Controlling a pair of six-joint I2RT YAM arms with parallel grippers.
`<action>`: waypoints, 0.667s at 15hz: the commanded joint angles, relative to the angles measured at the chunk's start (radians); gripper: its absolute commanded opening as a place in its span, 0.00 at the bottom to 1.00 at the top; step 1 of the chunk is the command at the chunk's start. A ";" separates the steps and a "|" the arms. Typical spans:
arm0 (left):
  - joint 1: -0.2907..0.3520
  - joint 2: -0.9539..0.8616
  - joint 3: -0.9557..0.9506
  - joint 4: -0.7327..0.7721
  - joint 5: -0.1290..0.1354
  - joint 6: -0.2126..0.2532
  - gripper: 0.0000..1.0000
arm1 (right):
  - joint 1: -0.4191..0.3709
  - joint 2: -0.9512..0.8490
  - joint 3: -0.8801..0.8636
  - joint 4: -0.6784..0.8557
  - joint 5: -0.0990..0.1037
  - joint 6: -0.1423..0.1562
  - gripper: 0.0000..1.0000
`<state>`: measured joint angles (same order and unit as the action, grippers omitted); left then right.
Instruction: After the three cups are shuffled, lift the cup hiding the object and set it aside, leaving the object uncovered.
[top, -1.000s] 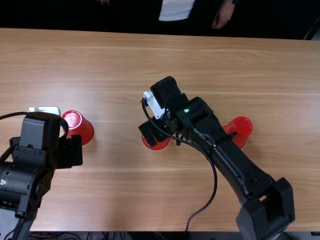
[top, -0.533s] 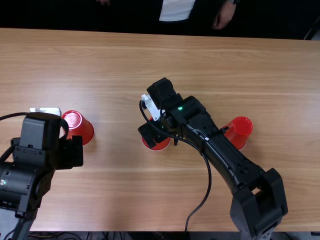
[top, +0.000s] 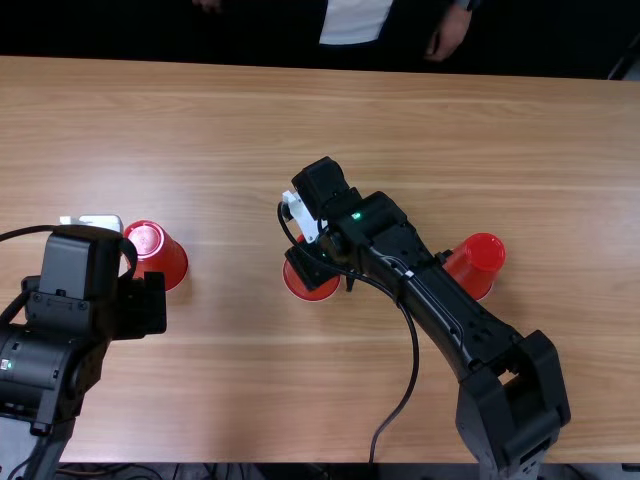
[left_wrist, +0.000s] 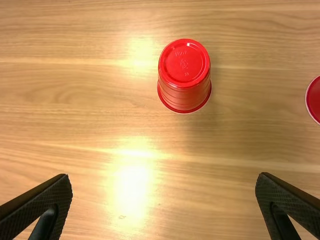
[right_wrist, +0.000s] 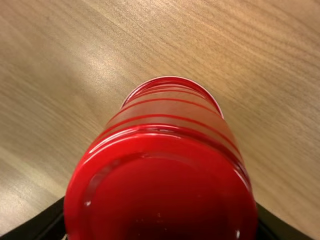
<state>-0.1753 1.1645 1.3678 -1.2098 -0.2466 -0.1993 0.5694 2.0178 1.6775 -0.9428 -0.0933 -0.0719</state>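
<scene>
Three red cups stand upside down in a row on the wooden table. My right gripper (top: 318, 272) has reached across to the middle cup (top: 310, 287), and its fingers press that cup's sides. The cup (right_wrist: 165, 175) sits between the right gripper (right_wrist: 160, 232) fingers, its rim still on the wood. The left cup (top: 158, 256) stands just beyond my left arm (top: 88, 290). My left gripper (left_wrist: 161, 182) hangs open some way short of this cup (left_wrist: 184, 75). The right cup (top: 476, 262) stands alone beside the right arm. No hidden object shows.
A white camera mount shows at the far side of the left arm. The rim of another red cup (left_wrist: 315, 100) cuts into the left wrist view's edge. The right arm's cable (top: 410, 380) loops over the near table.
The right gripper's fingers have drawn in against the middle cup, and the right arm has shifted slightly left. The left arm and the three cups have kept still.
</scene>
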 joint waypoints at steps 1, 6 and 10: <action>0.010 -0.009 -0.013 -0.001 0.009 -0.011 1.00 | 0.000 0.016 0.013 -0.001 -0.001 0.007 0.19; 0.007 -0.008 -0.013 -0.001 0.009 -0.011 1.00 | -0.002 -0.119 0.024 -0.001 -0.002 0.011 0.16; 0.007 -0.008 -0.019 -0.001 0.028 -0.011 1.00 | -0.013 -0.268 0.011 -0.015 -0.002 0.009 0.17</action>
<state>-0.1749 1.1645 1.3674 -1.2098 -0.2337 -0.1993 0.5678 1.7809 1.6772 -0.9535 -0.0933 -0.0692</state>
